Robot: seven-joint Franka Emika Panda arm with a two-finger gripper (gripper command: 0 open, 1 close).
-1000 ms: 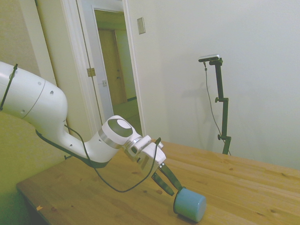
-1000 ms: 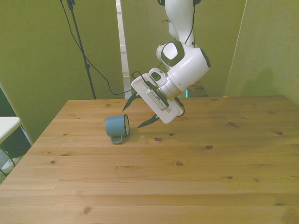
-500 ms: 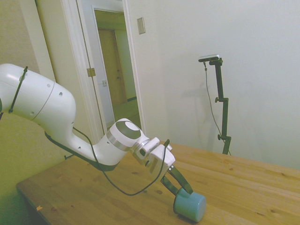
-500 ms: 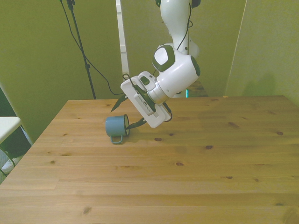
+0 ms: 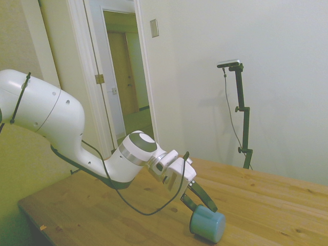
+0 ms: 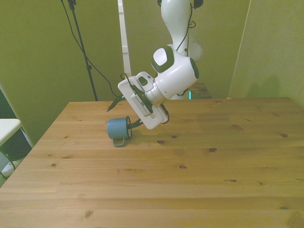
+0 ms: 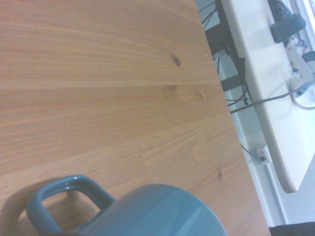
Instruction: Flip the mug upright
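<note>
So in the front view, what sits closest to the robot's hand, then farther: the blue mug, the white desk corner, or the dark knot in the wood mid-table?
1. The mug, lying right at the hand.
2. The knot, toward the front view's right.
3. The white desk corner, at the far left edge, off the table.

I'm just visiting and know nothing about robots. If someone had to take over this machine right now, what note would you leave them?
Tool: open, tilted down at the mug, one finger above its rim, the other at its mouth. No grip is visible yet.
Mug: lying on its side on the wooden table, toward the front view's left, handle resting on the wood, open end facing the tool.
Done: the tool has been brought to the mug.
Left: close on the rim, lift and turn the mug onto its base, then let go.
</note>
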